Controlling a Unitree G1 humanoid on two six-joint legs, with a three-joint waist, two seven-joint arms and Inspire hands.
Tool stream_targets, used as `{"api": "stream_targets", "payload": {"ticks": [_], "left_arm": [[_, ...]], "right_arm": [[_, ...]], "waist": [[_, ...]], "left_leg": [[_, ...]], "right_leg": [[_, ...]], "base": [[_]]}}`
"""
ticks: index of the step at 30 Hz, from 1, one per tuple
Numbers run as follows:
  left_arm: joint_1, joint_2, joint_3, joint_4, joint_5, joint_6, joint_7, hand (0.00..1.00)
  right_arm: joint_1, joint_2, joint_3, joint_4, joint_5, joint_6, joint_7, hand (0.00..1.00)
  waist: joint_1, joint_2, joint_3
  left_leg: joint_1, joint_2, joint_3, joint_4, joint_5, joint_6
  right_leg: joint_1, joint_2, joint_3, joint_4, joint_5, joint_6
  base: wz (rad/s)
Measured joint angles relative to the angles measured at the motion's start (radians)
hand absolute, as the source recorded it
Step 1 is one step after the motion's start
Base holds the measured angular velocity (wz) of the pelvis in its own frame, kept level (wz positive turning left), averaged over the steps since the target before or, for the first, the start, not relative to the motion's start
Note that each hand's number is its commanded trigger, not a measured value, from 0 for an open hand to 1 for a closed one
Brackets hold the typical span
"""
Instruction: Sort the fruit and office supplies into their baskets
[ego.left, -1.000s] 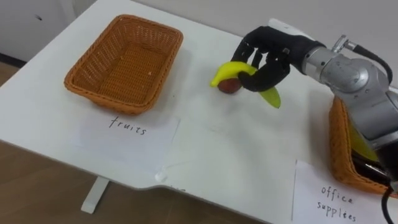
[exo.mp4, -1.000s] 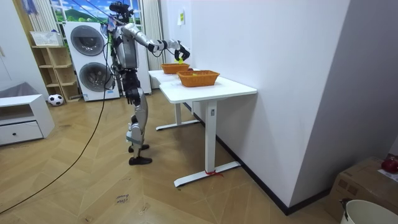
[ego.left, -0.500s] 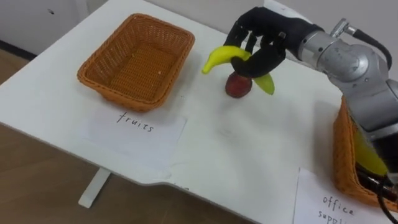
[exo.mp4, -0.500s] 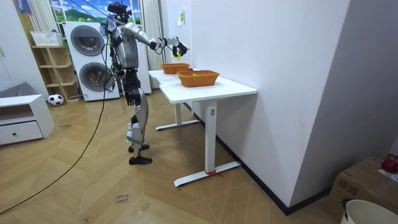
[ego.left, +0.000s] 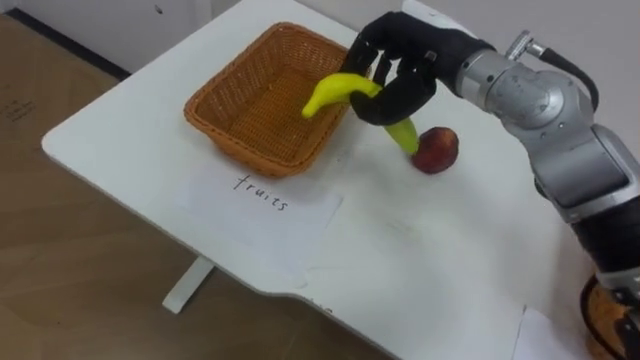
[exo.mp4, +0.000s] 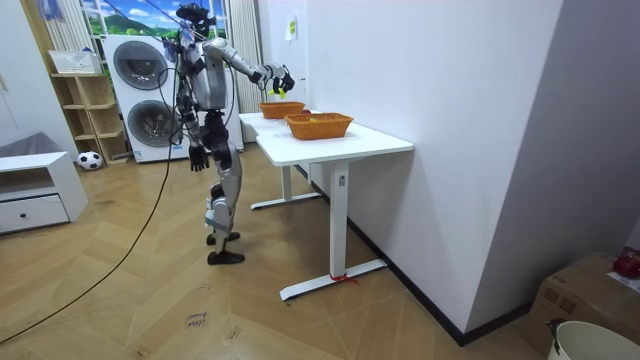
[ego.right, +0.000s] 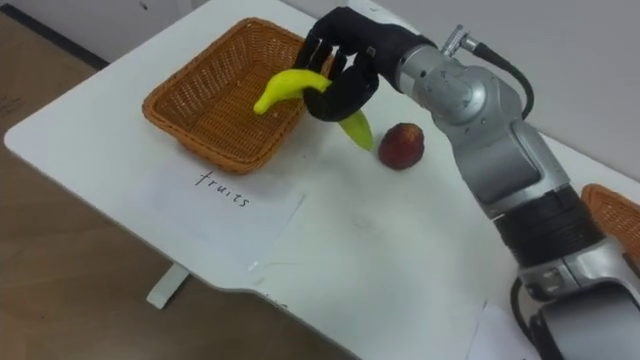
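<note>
Banana (ego.left: 345, 92) carried over the rim of the fruit basket (ego.left: 262, 160)

The right robot hand (ego.left: 395, 70) has its fingers curled round the banana's middle. The yellow end is above the inside of the basket and the green end points down beside a red fruit (ego.left: 436, 150) on the worktop (ego.left: 130, 150). The placing step seems under way; next, a little more reach over the basket, then letting go. The left robot hand (exo.mp4: 197, 158) hangs at the robot's side.

- Handwritten word "fruits", dark ink, slanted script
- Carrier: white paper sheet (ego.left: 262, 208) lying flat on the tabletop (ego.left: 125, 145) near its front edge, just in front of the orange wicker basket (ego.left: 232, 112)
</note>
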Motion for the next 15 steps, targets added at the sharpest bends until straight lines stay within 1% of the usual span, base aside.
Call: {"api": "stream_targets", "payload": {"ticks": [2, 4, 6, 9, 11, 15], "left_arm": [[0.005, -0.006, -0.001, 0.000, 0.014, 0.000, 0.000, 0.00], [0.007, -0.015, -0.001, 0.000, 0.014, 0.000, -0.001, 0.00], [0.010, -0.023, -0.001, -0.002, 0.014, 0.000, 0.000, 0.00], [0.014, -0.026, -0.001, -0.022, 0.014, 0.000, 0.004, 0.00], [0.013, -0.026, 0.000, -0.031, 0.014, -0.001, 0.008, 0.00], [0.015, -0.026, 0.001, -0.032, 0.012, 0.002, 0.018, 0.00]], "right_arm": [[-0.007, 0.000, 0.001, 0.012, 0.001, -0.009, -0.007, 1.00], [-0.020, 0.001, 0.005, 0.030, 0.004, -0.013, -0.024, 1.00], [-0.051, 0.001, 0.044, 0.083, 0.010, -0.015, -0.057, 1.00], [-0.070, 0.005, 0.081, 0.131, 0.028, -0.019, -0.079, 1.00], [-0.070, 0.009, 0.081, 0.153, 0.033, -0.019, -0.081, 1.00], [-0.096, 0.023, 0.081, 0.192, 0.034, -0.019, -0.090, 1.00]], "waist": [[0.007, 0.000, -0.0006], [0.022, -0.001, -0.0012], [0.031, 0.000, -0.0013], [0.044, -0.002, -0.0030], [0.059, -0.003, -0.0037], [0.066, -0.005, -0.0047]], "left_leg": [[0.000, -0.006, -0.011, 0.004, 0.000, 0.000], [0.000, -0.011, -0.011, 0.008, 0.000, 0.000], [0.003, -0.012, -0.013, 0.013, 0.000, 0.000], [0.002, -0.013, -0.017, 0.015, 0.000, 0.001], [0.000, -0.013, -0.017, 0.017, 0.000, 0.001], [-0.009, -0.012, -0.022, 0.017, 0.001, 0.002]], "right_leg": [[0.004, -0.005, 0.002, 0.001, -0.005, 0.005], [0.006, -0.012, 0.003, 0.001, -0.009, 0.007], [0.012, -0.018, 0.002, 0.001, -0.015, 0.011], [0.012, -0.018, 0.000, 0.001, -0.015, 0.011], [0.012, -0.018, -0.002, 0.002, -0.015, 0.011], [0.006, -0.016, -0.011, 0.002, -0.015, 0.011]], "base": [[0.15], [0.02], [0.00], [0.00], [0.00], [0.02]]}}
